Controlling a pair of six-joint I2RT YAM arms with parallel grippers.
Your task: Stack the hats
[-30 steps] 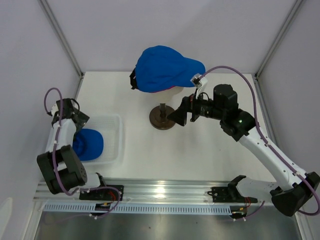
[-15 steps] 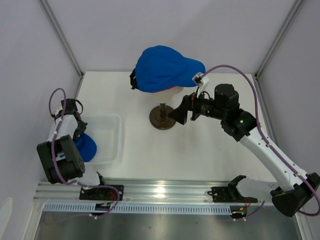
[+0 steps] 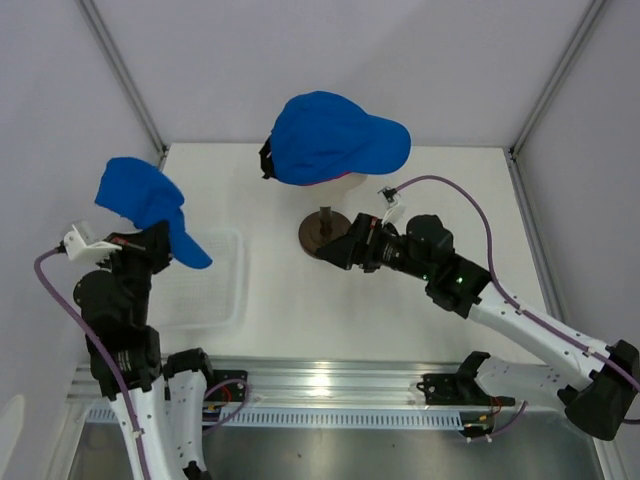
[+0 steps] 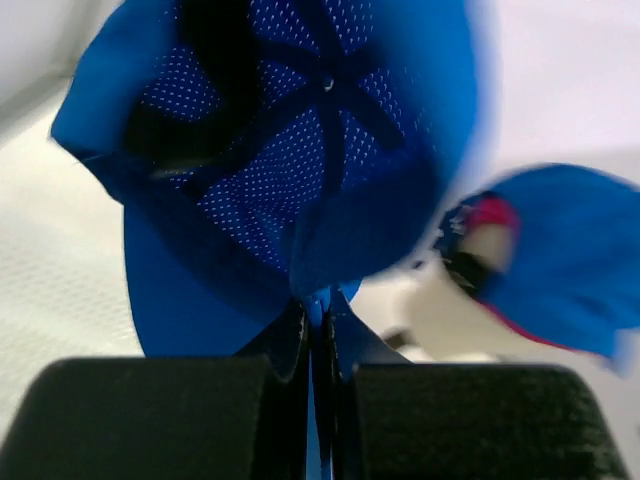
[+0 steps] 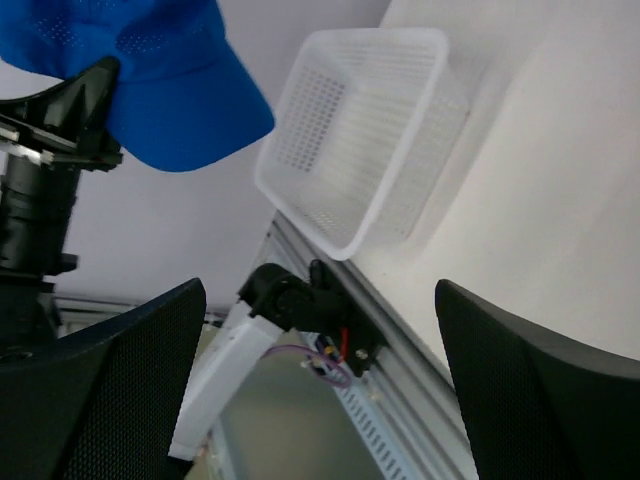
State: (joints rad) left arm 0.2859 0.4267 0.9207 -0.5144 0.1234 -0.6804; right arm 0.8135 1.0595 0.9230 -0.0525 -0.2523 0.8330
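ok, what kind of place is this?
Likely a robot lab test cell: white table walled by plain panels, two arms bolted to an aluminium rail, a blue cap and mesh basket as props.

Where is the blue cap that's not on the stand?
In the top view the blue cap hangs at the left, pinched in the left gripper, over the far-left corner of the white basket.
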